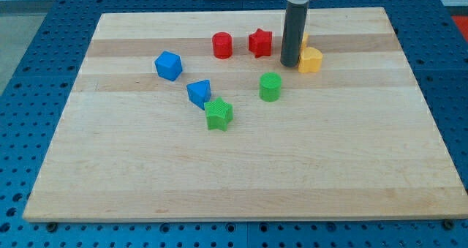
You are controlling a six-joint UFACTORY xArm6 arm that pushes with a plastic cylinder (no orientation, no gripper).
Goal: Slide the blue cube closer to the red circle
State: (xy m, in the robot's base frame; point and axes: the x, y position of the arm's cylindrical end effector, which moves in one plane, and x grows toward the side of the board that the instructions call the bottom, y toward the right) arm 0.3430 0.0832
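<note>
**Blue cube not yet pushed, tip parked on the far side of the board**

Task progress: looks barely started, judging by layout. The blue cube (168,65) sits toward the view's left of the wooden board (241,182), well apart from the red circle (222,44), which is up and to the view's right of it. Clear wood between the two, nothing blocking a straight push.

My tip (290,64) is nowhere near the cube. It rests at the view's upper right-centre, just beside the yellow block (311,60) (shape unclear, roundish, possibly heart-like) and just right of the red star (260,42). Whether the tip touches the yellow block: cannot tell, it looks very close. A sliver of another yellow piece shows behind the rod, mostly hidden.

No jaws on this rig, just a plain rod, so nothing is clenched or released and nothing is held.

Other blocks: a second blue block (199,93), angular, exact shape unclear, lower centre-left; a green star (219,114) touching or nearly touching it below; a green cylinder (270,86) near centre.

What's left, by my read: all of it. Tip needs to travel to the cube's lower-left side, skirting the red star and red circle, then push up and right toward the circle. Risk: clipping the second blue block on approach.
</note>
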